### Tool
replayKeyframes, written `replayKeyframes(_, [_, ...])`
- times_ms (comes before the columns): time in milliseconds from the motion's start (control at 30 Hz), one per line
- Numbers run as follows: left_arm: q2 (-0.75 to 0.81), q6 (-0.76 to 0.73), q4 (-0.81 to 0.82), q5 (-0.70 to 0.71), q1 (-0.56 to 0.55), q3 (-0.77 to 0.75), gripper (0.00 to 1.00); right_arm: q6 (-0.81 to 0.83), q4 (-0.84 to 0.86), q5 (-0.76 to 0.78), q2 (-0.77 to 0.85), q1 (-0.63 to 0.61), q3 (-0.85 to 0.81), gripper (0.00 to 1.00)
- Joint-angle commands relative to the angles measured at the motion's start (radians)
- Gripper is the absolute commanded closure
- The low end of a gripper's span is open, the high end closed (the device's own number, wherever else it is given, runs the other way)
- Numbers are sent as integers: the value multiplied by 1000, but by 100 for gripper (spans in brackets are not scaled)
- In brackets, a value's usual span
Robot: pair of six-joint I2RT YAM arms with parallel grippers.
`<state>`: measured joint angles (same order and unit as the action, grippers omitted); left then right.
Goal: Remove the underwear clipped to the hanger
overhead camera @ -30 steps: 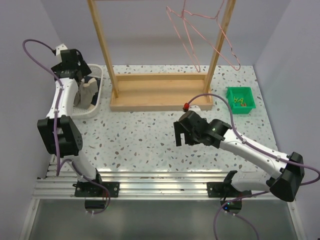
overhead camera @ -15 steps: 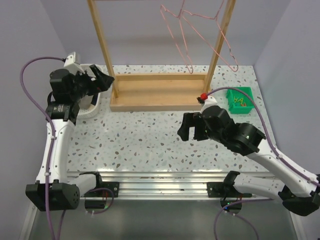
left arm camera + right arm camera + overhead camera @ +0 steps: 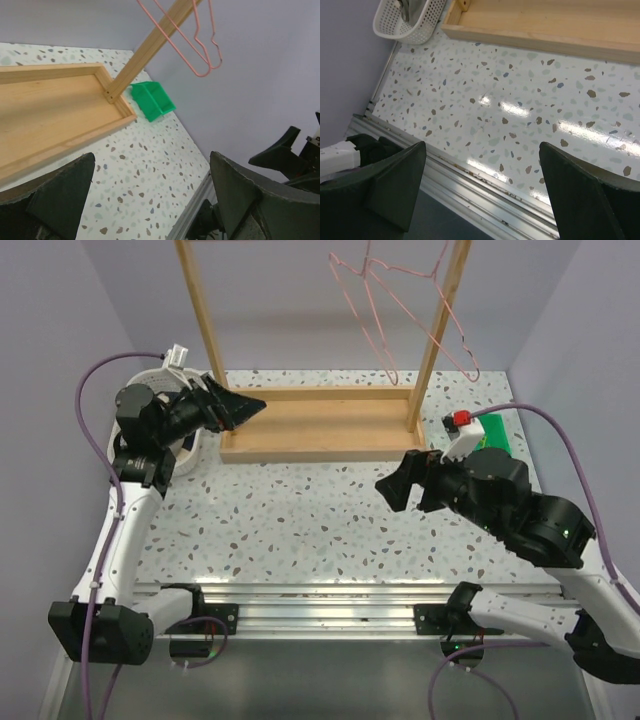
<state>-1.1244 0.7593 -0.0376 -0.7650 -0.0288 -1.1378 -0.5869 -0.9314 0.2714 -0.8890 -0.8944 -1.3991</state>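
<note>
The pink wire hanger (image 3: 400, 300) hangs bare from the wooden rack, with nothing clipped to it; it also shows in the left wrist view (image 3: 200, 45). Cloth that looks like the underwear (image 3: 409, 7) lies in the white basket (image 3: 420, 27) at the table's far left; only a grey and tan bit shows. My left gripper (image 3: 250, 405) is open and empty, raised beside the rack's left post and pointing right. My right gripper (image 3: 398, 488) is open and empty, raised over the table's right middle. Both sets of jaws stand wide apart in the wrist views (image 3: 150, 200) (image 3: 482, 200).
The wooden rack base (image 3: 320, 425) lies across the back of the table, with two upright posts. A green bin (image 3: 497, 430) sits at the right, partly behind my right arm. The basket (image 3: 185, 445) is mostly hidden by my left arm. The table's metal front rail (image 3: 485, 195) lies well in front of my right gripper.
My left gripper has swung from the basket to the right, toward the rack. My right arm has risen and shifted right, now covering part of the green bin. The hanger sways slightly.
</note>
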Motion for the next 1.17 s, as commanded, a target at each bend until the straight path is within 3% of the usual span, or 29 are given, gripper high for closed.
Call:
replayKeyframes(0, [23, 95, 147, -134, -36, -3, 0, 53, -21, 18, 45, 5, -64, 2])
replayKeyframes(233, [86, 95, 119, -195, -62, 12, 0, 114, -40, 19, 99, 5, -161, 2])
replayKeyframes(667, [123, -51, -199, -189, -91, -23, 0, 159, -75, -38, 147, 5, -247, 2])
replayKeyframes(967, [155, -83, -263, -181, -105, -11, 0, 176, -75, -103, 153, 3, -276, 2])
replayKeyframes(1133, [181, -103, -260, -189, -106, 22, 0, 147, -173, -34, 108, 3, -279, 2])
